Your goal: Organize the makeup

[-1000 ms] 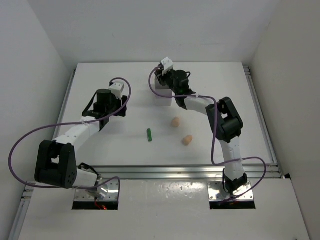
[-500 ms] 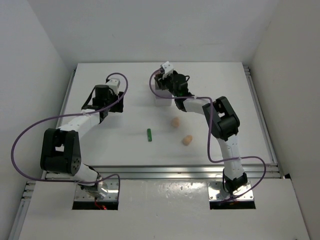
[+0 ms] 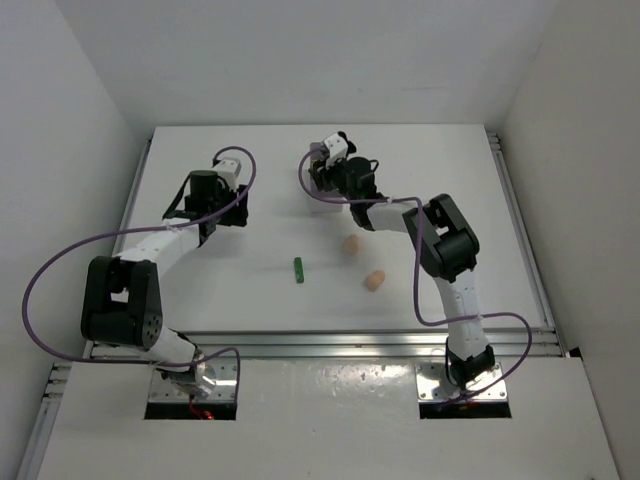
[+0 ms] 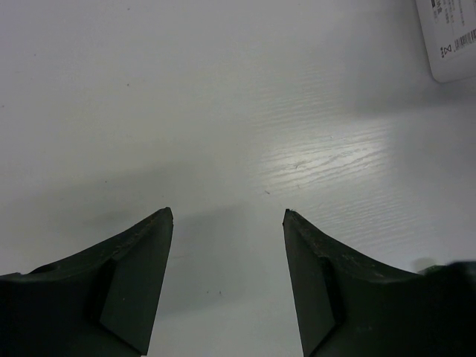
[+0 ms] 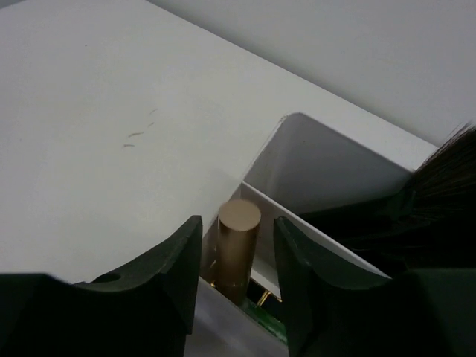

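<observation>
My right gripper (image 3: 325,180) hangs over the white box (image 3: 322,203) at the back of the table. In the right wrist view its jaws (image 5: 238,222) are open on either side of the upright rose-gold tube (image 5: 238,249), which stands in a box compartment, with a small gap each side. A green tube (image 5: 262,316) lies below it, and black brush bristles (image 5: 445,178) fill the neighbouring compartment. Another green tube (image 3: 298,269) and two peach sponges (image 3: 350,243) (image 3: 374,281) lie on the table. My left gripper (image 3: 225,205) is open and empty over bare table (image 4: 227,212).
The white box's wall (image 5: 320,160) rises just beyond my right fingers. A white labelled corner (image 4: 450,37) shows at the top right of the left wrist view. White walls close in the table on the left, back and right.
My left arm has moved its gripper only slightly and then held still. My right gripper has shifted slightly over the box. The loose items have not moved.
</observation>
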You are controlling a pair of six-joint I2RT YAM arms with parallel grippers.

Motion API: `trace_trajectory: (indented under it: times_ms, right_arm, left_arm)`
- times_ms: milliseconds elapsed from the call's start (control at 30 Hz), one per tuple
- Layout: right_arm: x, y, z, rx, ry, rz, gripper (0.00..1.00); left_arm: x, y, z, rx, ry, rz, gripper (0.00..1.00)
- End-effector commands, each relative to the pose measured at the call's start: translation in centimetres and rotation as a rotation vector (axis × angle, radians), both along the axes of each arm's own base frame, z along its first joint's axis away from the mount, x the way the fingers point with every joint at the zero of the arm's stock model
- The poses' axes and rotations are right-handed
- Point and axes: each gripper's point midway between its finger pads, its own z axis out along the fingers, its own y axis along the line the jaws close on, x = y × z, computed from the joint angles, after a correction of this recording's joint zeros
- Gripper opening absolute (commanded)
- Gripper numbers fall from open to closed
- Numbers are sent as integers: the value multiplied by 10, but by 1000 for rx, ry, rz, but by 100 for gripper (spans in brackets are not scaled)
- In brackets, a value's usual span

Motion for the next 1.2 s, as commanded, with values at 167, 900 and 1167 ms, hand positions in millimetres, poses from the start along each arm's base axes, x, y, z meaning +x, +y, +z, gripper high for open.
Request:
trace_trajectory:
  times_ms: [167,900,1167]
  right_arm:
    - [-15,-7,70,66,-140,-4,68]
    - [-197,-162,23,-251,253,-333,100]
    - [-230,-194,32,-270,203,-394,100]
  left_arm:
    - [3,-26,19,6,-22,-96,68]
    - [-84,-177,-45,99,251,-541,84]
    - [-91,-181,-79,130,332,-449,74]
